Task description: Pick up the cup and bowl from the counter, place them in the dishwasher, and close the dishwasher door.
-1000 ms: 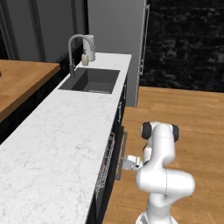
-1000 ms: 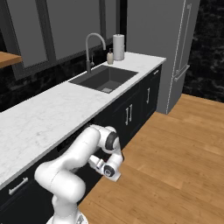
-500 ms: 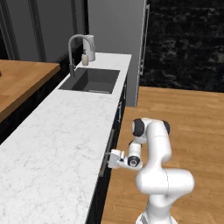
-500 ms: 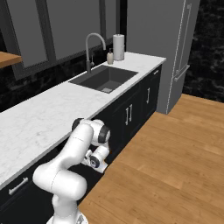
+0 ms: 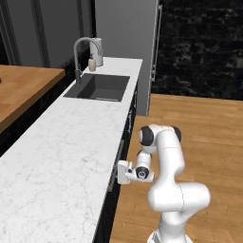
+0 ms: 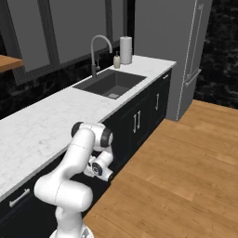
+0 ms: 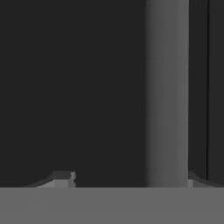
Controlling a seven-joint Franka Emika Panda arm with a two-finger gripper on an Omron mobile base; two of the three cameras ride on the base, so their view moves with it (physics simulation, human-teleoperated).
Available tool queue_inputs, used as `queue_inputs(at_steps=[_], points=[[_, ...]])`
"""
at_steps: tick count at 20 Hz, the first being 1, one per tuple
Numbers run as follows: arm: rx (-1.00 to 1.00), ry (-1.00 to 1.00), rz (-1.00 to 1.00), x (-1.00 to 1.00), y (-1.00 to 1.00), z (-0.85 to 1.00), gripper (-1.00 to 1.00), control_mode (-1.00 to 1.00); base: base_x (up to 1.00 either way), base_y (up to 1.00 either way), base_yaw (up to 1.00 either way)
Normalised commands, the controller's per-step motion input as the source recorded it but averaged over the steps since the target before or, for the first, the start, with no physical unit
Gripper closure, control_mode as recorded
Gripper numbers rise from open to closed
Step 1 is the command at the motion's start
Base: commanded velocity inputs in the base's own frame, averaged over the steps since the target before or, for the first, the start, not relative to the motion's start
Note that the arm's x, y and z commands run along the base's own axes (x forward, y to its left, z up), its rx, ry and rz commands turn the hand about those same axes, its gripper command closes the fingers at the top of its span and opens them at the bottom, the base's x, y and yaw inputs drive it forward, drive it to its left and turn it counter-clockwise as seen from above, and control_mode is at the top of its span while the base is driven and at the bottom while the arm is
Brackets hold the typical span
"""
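Observation:
My gripper (image 5: 121,172) is low against the black front under the white marble counter (image 5: 71,156), pressed to the dishwasher door (image 5: 114,199), which stands upright and nearly flush with the dark cabinet fronts. In the hand view the gripper (image 7: 129,179) is open. The flat black panel sits right ahead, and a pale grey bar (image 7: 168,92) runs between the fingertips, close to the right one. Nothing is held. The cup and the bowl are out of view.
A dark sink (image 5: 99,87) with a curved faucet (image 5: 83,54) sits at the counter's far end. A grey fridge (image 6: 179,51) stands beyond it. A brown wooden top (image 5: 21,88) lies to the left. Open wood floor (image 6: 186,167) spreads to the arm's right.
The dishwasher door, ajar with wire rack showing a second ago, has swung up against the front. My hand moved with it toward the counter.

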Motion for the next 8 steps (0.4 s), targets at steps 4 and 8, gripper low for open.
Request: queue_inputs(at_steps=[4,8], points=[[0.0,0.25,0.0,0.21,0.91,0.0,-1.0,-1.0,0.0,0.0,0.0],[0.0,0.16,0.0,0.01,0.52,0.0,-1.0,-1.0,0.0,0.0,0.0]])
